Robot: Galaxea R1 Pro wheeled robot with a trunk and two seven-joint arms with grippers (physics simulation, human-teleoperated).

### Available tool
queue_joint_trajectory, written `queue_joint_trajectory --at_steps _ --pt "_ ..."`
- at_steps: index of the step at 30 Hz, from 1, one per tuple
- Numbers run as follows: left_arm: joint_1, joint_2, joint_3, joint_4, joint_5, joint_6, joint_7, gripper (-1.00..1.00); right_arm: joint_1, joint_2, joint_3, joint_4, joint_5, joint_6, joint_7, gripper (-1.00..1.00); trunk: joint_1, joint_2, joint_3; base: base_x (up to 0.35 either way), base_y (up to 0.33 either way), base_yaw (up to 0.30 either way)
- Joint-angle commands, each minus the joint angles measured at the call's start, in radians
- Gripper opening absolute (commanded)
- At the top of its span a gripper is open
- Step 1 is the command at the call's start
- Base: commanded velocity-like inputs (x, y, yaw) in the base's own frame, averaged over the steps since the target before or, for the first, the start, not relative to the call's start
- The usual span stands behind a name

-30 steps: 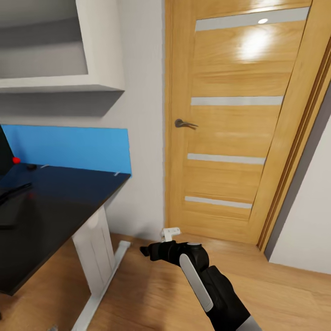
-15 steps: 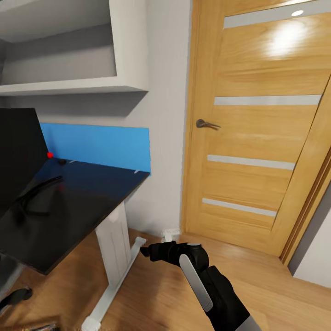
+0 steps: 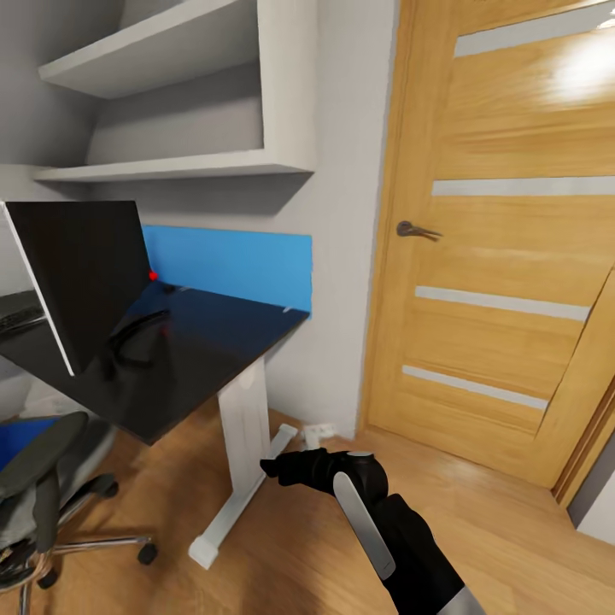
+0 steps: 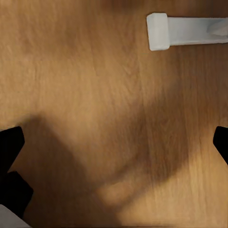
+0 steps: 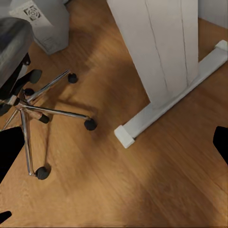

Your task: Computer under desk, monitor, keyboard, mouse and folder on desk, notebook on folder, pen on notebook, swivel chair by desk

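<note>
Both hands seem open, empty; right wrist shows computer (image 5: 40, 23) beside swivel chair (image 5: 33, 102)

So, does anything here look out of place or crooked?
The monitor on the desk is turned edge-on toward the room, not facing the chair. A blue folder lies on the chair seat.

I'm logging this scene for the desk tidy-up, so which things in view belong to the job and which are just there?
Part of the job:
monitor
desk
keyboard
swivel chair
folder, on the chair seat
computer

Just there:
door
wall shelves
white part of the robot's own arm
</note>
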Motion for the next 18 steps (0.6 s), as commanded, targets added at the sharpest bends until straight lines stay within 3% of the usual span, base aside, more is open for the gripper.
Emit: queue_joint_trajectory --at_steps 1,7,18 --pt "0.0 -0.001 0.001 -0.002 0.011 0.004 0.008 1.0 -0.001 0.0 0.0 -0.001 -0.006 0.004 -0.005 1.0 -0.001 0.0 -0.001 -0.273 -0.105 0.276" --pt "0.0 0.001 0.001 -0.001 0.01 0.004 0.007 1.0 -0.001 0.0 0.001 0.019 -0.006 0.002 -0.005 1.0 -0.001 0.0 -0.001 -0.13 -0.046 0.276" --pt "0.0 0.003 0.004 0.01 0.014 0.005 0.006 1.0 -0.002 0.0 0.002 0.047 -0.015 -0.01 -0.005 1.0 -0.001 0.0 -0.001 -0.012 -0.004 0.273"
